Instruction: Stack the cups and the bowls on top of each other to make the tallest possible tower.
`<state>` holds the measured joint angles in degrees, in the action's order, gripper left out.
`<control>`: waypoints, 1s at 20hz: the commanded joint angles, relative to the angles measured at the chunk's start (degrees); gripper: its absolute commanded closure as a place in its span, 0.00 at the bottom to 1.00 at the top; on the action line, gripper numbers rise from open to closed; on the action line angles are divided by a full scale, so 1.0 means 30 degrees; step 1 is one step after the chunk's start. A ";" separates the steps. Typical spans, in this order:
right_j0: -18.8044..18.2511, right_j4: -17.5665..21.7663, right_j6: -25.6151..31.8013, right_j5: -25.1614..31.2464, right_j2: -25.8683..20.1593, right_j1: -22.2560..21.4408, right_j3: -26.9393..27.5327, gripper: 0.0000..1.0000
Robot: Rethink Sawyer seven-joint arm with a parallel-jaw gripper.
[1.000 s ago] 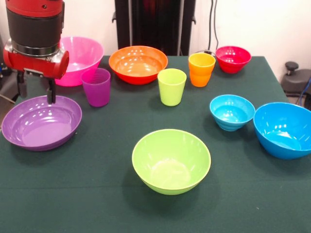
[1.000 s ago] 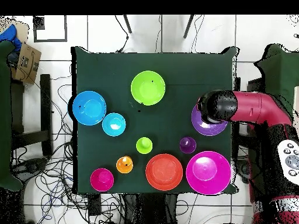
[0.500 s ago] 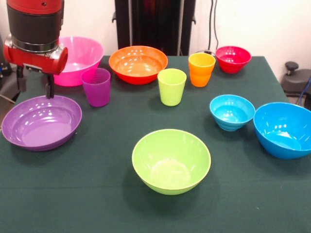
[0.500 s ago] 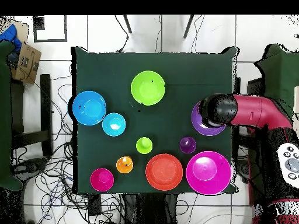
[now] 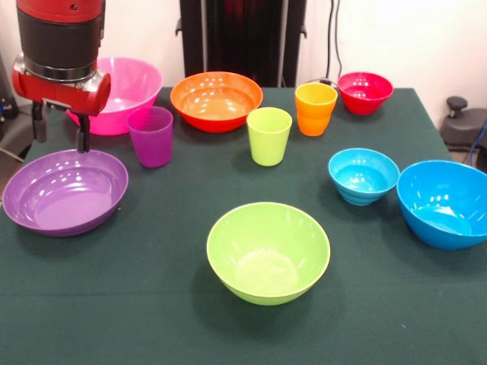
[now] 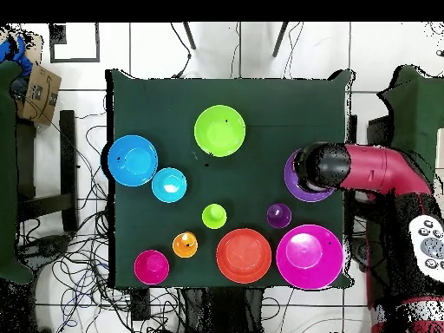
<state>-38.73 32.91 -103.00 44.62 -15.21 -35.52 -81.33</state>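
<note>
Purple bowl (image 5: pixel 65 190) upright, mouth up, pincer (image 5: pixel 59 137) spread wide above its far rim

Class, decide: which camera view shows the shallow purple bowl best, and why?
The front view: the purple bowl shows whole, rim and inside, below the gripper. In the overhead view the arm covers most of it, leaving only part of its rim.

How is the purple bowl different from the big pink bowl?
The shallow glossy purple plastic bowl is flat and wide like a dish, while the big glossy pink plastic bowl is deep with tall sides. In the front view the purple one sits nearer the camera, the pink one behind it. The robot's claw hangs above the purple bowl's rim, not over the pink one. Both are round, shiny, empty and upright.
</note>
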 commanded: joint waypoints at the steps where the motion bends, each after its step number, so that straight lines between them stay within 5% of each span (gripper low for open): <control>1: 0.0694 -0.0460 -0.2200 -0.1592 0.0242 0.0427 -0.1604 0.00; 20: 0.1535 -0.2309 -0.3319 -0.4202 0.1389 0.1381 -0.2350 0.00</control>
<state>-36.11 28.01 -103.01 36.43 -10.36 -35.12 -84.45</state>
